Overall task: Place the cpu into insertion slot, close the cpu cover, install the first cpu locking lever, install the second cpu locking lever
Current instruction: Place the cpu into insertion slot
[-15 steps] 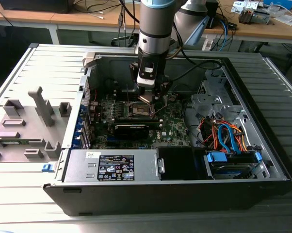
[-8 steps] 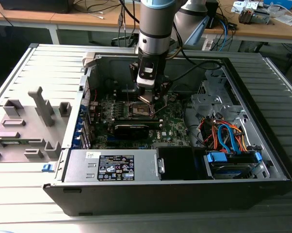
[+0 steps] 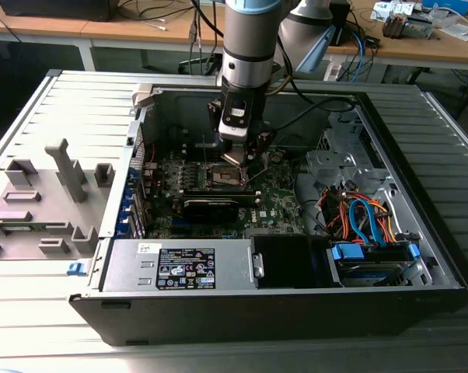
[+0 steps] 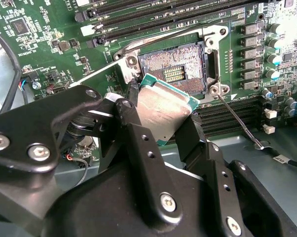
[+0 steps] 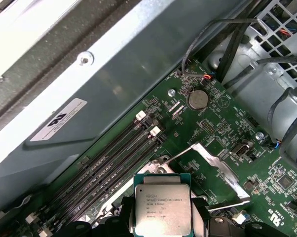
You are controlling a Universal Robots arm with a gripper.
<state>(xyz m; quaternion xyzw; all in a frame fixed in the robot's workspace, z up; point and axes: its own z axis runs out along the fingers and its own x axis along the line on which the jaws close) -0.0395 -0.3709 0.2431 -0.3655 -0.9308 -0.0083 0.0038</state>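
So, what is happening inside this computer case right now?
The robot arm's black gripper is shut on the small square cpu with a silver-grey metal top, holding it over the square insertion slot with its brownish-gold pin field. The chip is not seated yet. The thin silver-grey metal cpu cover stands lifted open.

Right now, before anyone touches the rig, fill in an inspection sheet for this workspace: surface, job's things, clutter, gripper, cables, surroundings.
Surface: grey slatted table carrying an open computer case.
Job's things: chip held near the open socket, not seated; cover plate raised.
Clutter: grey holder blocks on the table, at the exterior view's left.
Gripper: gripper shut on the chip, inside the case.
Cables: orange and blue bundle in the case, at the exterior view's right.
Surroundings: wooden benches behind.
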